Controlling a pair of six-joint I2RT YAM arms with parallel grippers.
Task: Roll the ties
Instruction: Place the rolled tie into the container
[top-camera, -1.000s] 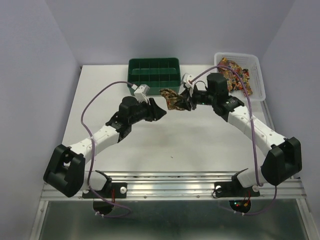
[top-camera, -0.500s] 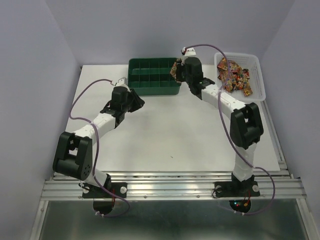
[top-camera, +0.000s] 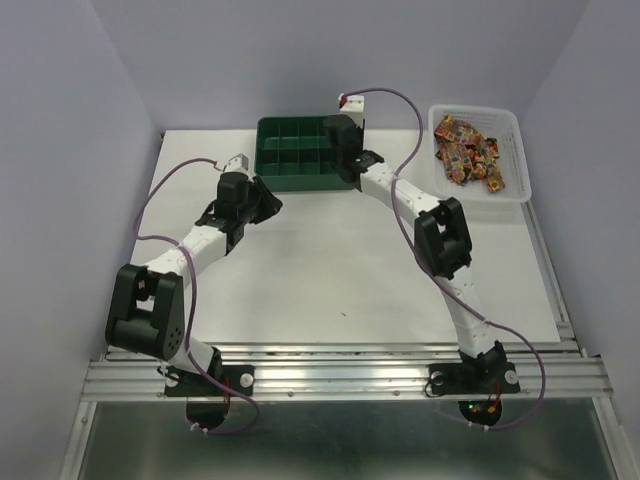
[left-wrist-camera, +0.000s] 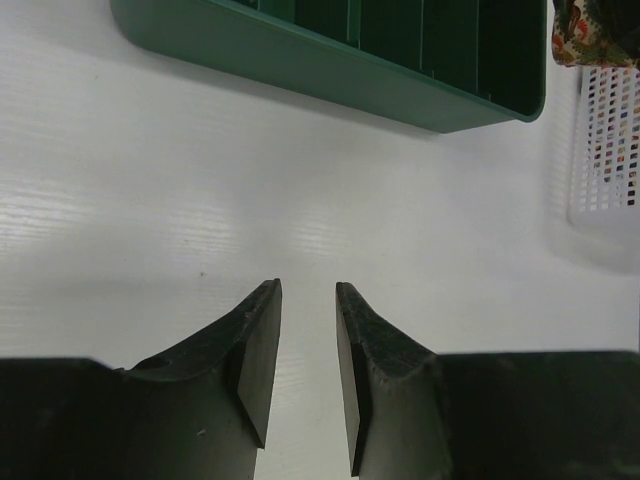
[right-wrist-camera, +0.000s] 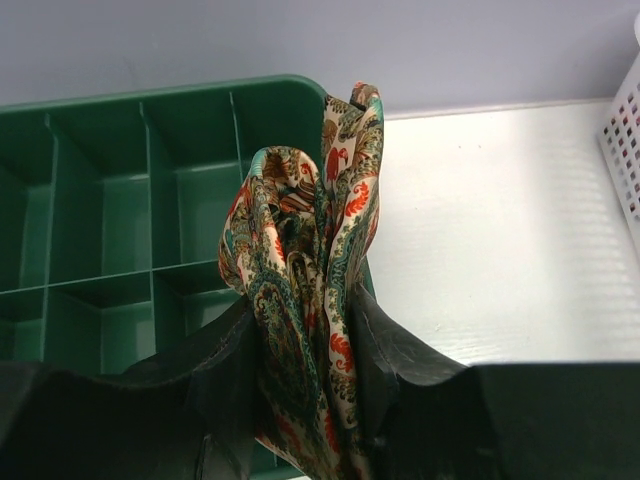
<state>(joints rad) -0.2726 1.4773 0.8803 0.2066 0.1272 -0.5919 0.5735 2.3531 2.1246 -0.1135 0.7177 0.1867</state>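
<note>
A rolled tie (right-wrist-camera: 300, 270) in red, green and cream paisley stands pinched between my right gripper's (right-wrist-camera: 303, 310) fingers, which are shut on it. It hangs over the right end of the green compartment tray (right-wrist-camera: 100, 200). From above, the right gripper (top-camera: 340, 135) sits over the tray's (top-camera: 300, 182) right end and hides the roll. More ties (top-camera: 465, 150) lie heaped in the white basket (top-camera: 478, 108). My left gripper (left-wrist-camera: 308, 290) is open with only bare table between its fingers. It hovers in front of the tray's left part (top-camera: 268, 198).
The tray's near wall (left-wrist-camera: 330, 75) runs across the top of the left wrist view, with the basket (left-wrist-camera: 605, 150) at its right. White table (top-camera: 330, 270) spreads in front of both arms. Purple walls close in on the left, back and right.
My right arm carried the rolled tie from the table's middle back to over the tray's right end. My left gripper narrowed a little and drew away to the left.
</note>
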